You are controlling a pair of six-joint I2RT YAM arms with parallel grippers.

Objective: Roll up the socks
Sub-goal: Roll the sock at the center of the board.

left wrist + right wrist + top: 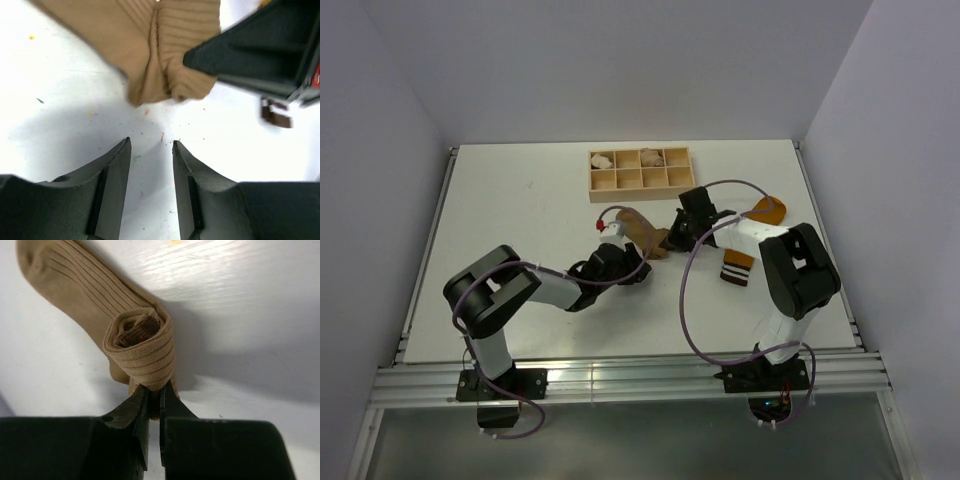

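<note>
The tan sock (140, 340) is being rolled on the worktop (520, 200). Its coiled end is pinched by the right gripper (154, 392), while the left gripper (151, 147) is held spread and empty just beside it. Next, the coil would need turning along the flat length, with the loose fabric steadied. The mustard sock (767, 209) is not yet rolled.

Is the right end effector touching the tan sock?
Touching. The right wrist view shows the right end effector pinching the rolled end of the tan sock.

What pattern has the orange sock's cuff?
The cuff is brown-and-white striped; best seen from top external.
</note>
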